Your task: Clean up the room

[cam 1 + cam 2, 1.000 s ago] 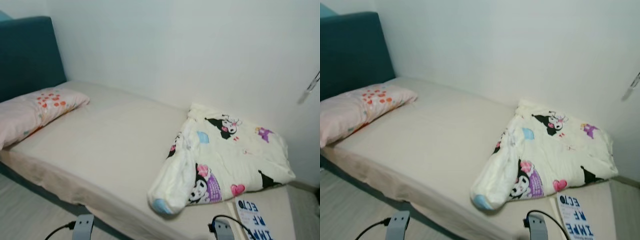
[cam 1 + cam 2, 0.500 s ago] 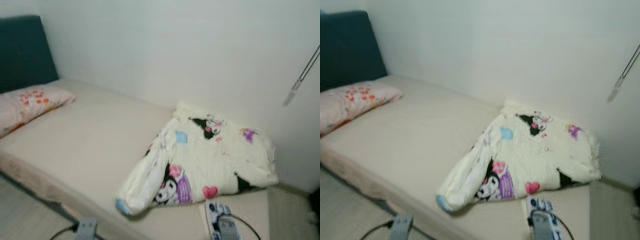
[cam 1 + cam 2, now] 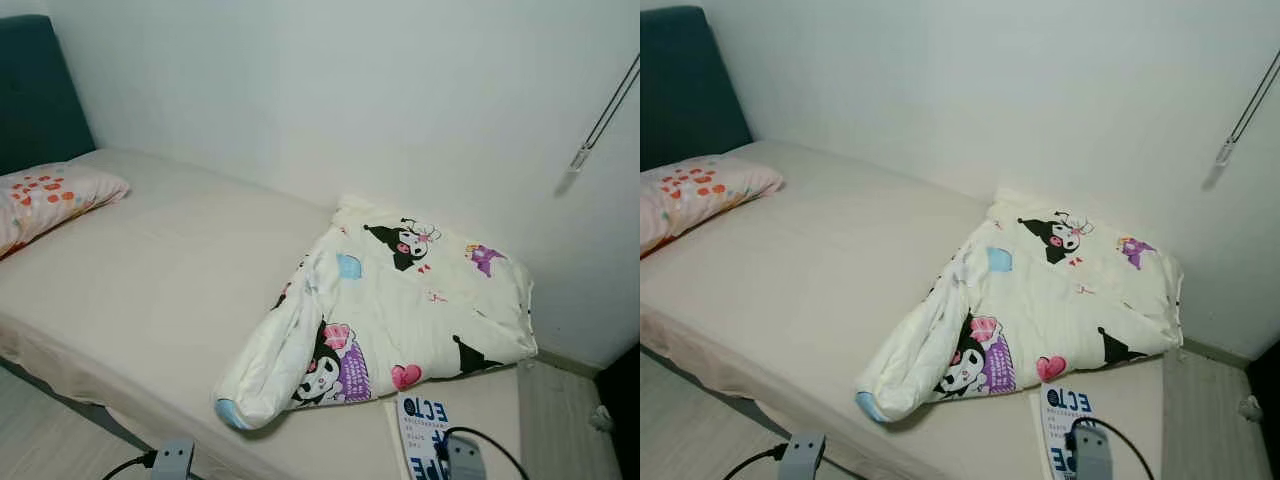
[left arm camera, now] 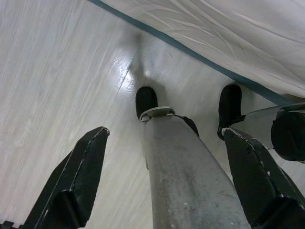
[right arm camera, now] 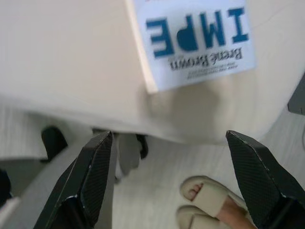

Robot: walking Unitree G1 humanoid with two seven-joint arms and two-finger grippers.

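A folded cartoon-print blanket is lying bunched on the bed near its foot end, against the white wall, with a white-and-blue book lying just beside it at the mattress edge and a pink pillow resting well apart by the teal headboard. The right pincer is hanging with fingers spread wide above the book's edge, over a person's sandalled foot on the floor. The left pincer is hanging open and empty over the pale wood floor beside the bed.
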